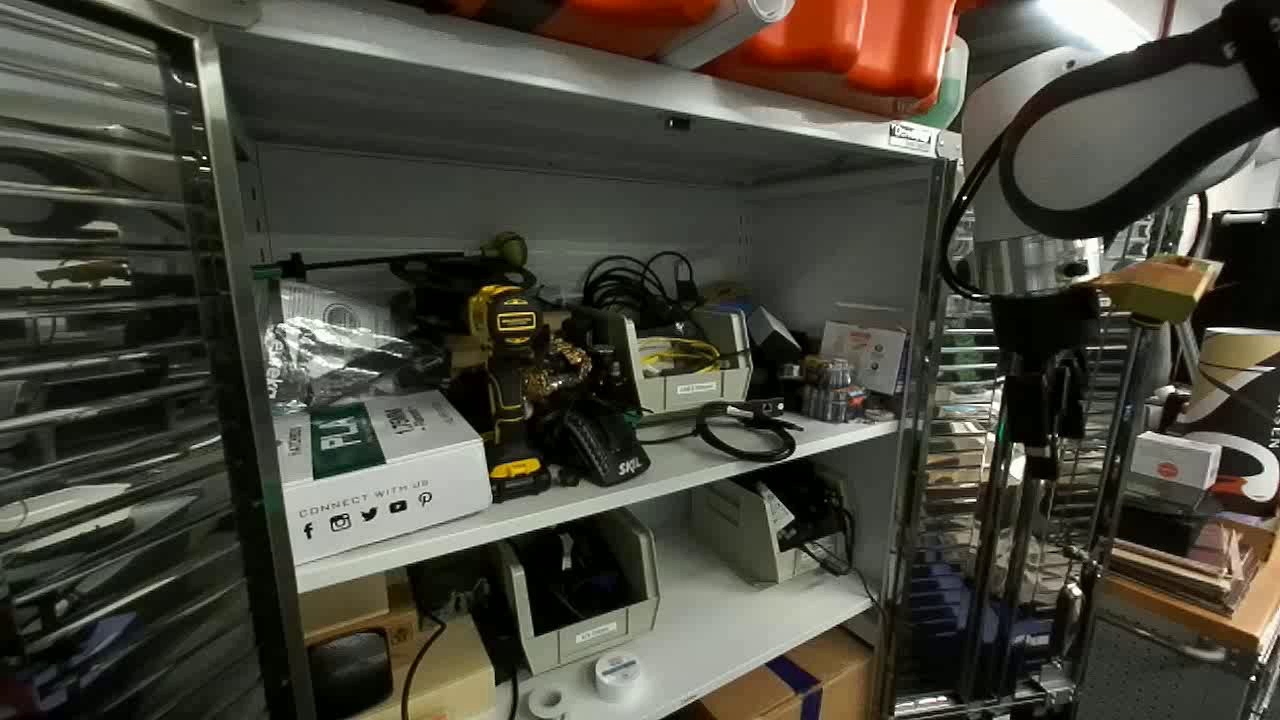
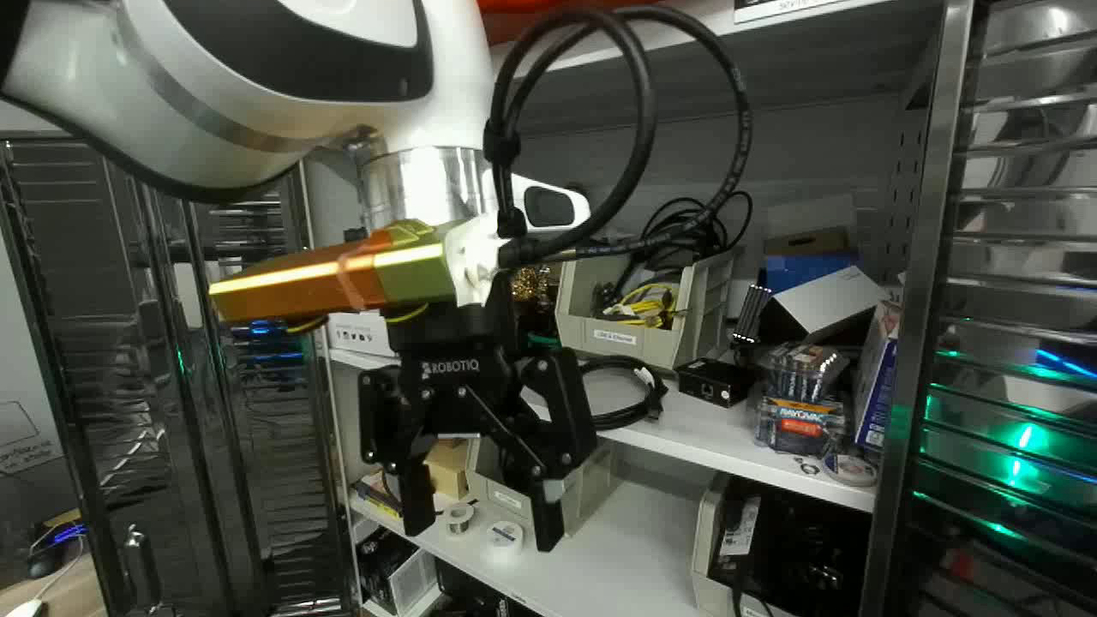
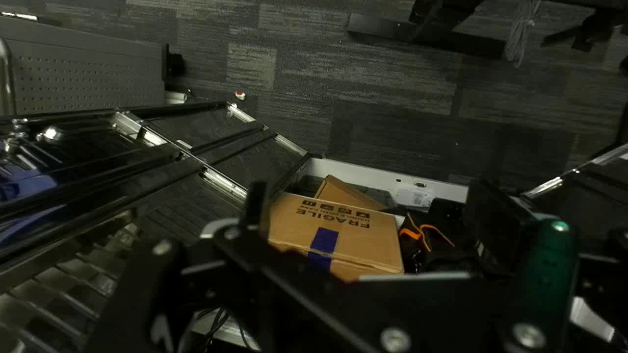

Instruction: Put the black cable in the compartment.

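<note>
The black cable (image 1: 745, 455) lies coiled on the upper shelf near its front edge. It also shows in an exterior view (image 2: 619, 420). Just behind it stands a grey open bin (image 1: 650, 397) with a white label and yellow cables inside, also in an exterior view (image 2: 590, 334). Other dark cables are heaped at the bin's back. My gripper (image 2: 484, 518) hangs pointing down in front of the cabinet, apart from the shelf and the cable. Its fingers are wide apart with nothing between them, as the wrist view (image 3: 375, 220) also shows. The coil cannot be made out in the wrist view.
A yellow-black drill (image 1: 510, 390) and a white box (image 1: 385, 470) stand left on the upper shelf. A small black box (image 2: 711, 380) and battery packs (image 2: 801, 411) lie right. Lower bins (image 1: 590, 640) and the metal cabinet door (image 1: 1000, 520) are nearby.
</note>
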Tool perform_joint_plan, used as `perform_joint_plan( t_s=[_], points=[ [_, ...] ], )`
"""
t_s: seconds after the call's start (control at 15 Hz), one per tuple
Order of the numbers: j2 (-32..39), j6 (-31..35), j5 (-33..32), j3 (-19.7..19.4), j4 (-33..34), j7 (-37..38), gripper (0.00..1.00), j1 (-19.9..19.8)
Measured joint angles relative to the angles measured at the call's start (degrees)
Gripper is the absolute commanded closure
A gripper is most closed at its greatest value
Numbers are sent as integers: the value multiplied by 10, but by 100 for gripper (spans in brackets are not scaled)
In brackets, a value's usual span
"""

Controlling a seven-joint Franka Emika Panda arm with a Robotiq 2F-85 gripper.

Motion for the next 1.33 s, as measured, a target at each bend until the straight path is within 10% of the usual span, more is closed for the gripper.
perform_joint_plan(
  t_s=[0.8,1.33],
  points=[
    [33,4,11,0,19,33,0,4],
    [204,39,59,14,208,200,0,15]
  ],
)
